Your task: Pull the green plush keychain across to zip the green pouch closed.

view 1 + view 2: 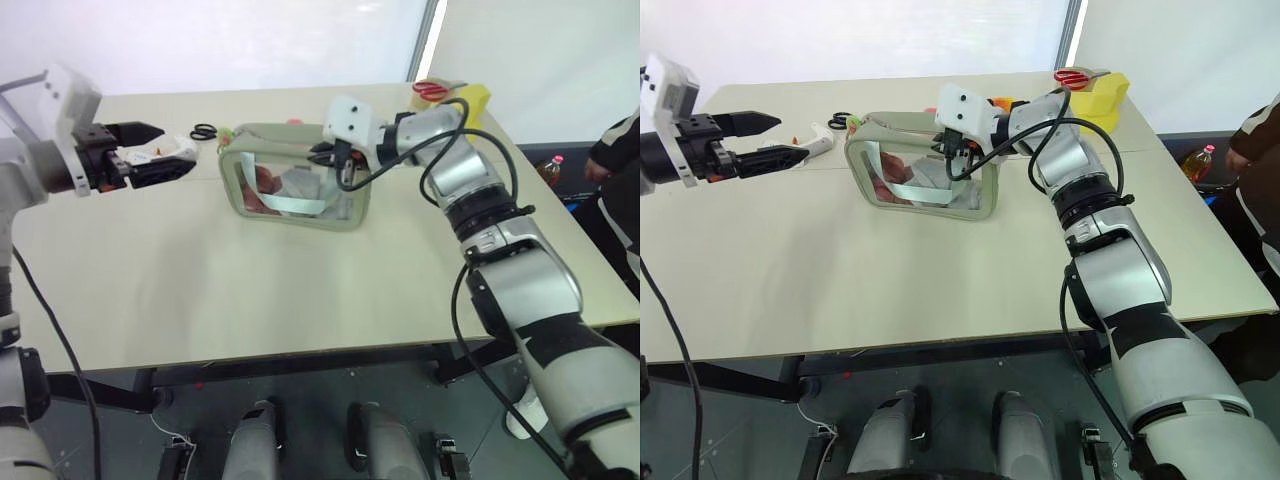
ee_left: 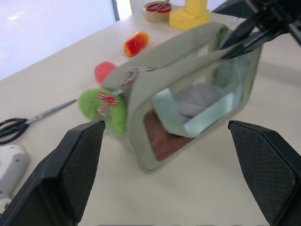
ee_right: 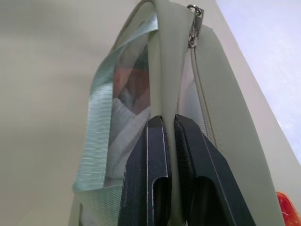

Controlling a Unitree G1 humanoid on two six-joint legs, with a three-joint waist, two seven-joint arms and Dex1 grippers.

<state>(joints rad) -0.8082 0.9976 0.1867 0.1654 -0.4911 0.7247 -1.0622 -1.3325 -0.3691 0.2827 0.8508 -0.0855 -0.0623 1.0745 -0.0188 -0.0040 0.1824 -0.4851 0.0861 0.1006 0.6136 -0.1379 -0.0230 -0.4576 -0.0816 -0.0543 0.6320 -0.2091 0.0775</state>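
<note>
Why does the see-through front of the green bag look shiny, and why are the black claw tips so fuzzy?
Left eye view: the clear plastic window of the pale sage-green soft pouch catches bright light and glares. Left wrist view: the left claw fingertips sit very close to the camera, so they blur; the lime-green fuzzy plush keychain looks soft too.

Sage-green pouch (image 1: pixel 292 185), lime-green plush keychain (image 2: pixel 102 111), yellow block (image 1: pixel 1099 95), black scissors (image 1: pixel 204 131)
</note>
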